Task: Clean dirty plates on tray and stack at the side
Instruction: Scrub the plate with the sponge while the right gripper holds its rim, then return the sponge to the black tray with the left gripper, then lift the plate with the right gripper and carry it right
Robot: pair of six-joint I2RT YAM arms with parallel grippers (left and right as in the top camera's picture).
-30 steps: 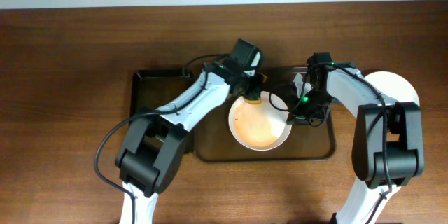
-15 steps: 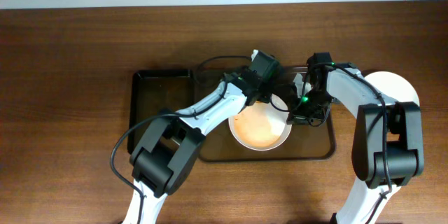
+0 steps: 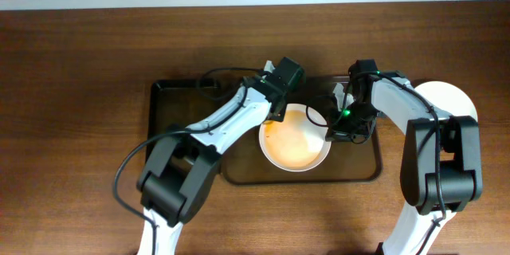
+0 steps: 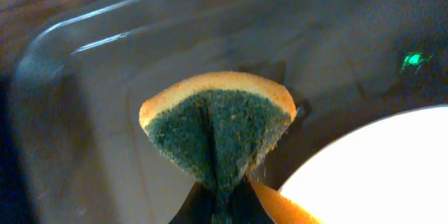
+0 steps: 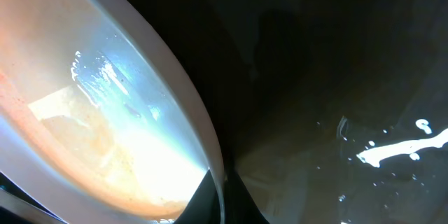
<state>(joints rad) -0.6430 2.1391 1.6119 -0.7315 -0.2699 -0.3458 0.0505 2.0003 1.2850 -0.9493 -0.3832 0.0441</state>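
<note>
**Sponge swings back to the plate's far-left rim**

At the left of the desk (image 3: 72, 88) the black tray (image 3: 171, 127) lies untouched, its right edge against the brown tray (image 3: 358, 171).

The left pincer (image 3: 276, 114) is clenched on a sponge (image 4: 217, 122), which is folded so its green scouring face fans out from the jaws. Half a second ago this arm reached further right, over the far edge of the plate (image 3: 296, 145). Now it has drawn back left, about to where it was a second ago. In the wrist view the sponge hangs over bare tray floor, just beside the plate's rim. I cannot tell whether it touches the plate.

The swing out and back reads as one wiping stroke along the far rim. The plate sits mid-tray where it was, and an orange film covers most of its face. I judge that the scrubbing has a good way to go and that the middle needs passes next.

The right pincer (image 3: 333, 130) has not moved and remains gripped on the plate's right rim, steadying it. If that hold slips, the plate may skate under the sponge.

Furthest right, off the tray, a second plate (image 3: 458, 96) rests on the desk, partly hidden by the right arm. That is likely where the stack goes. No third plate shows.
</note>
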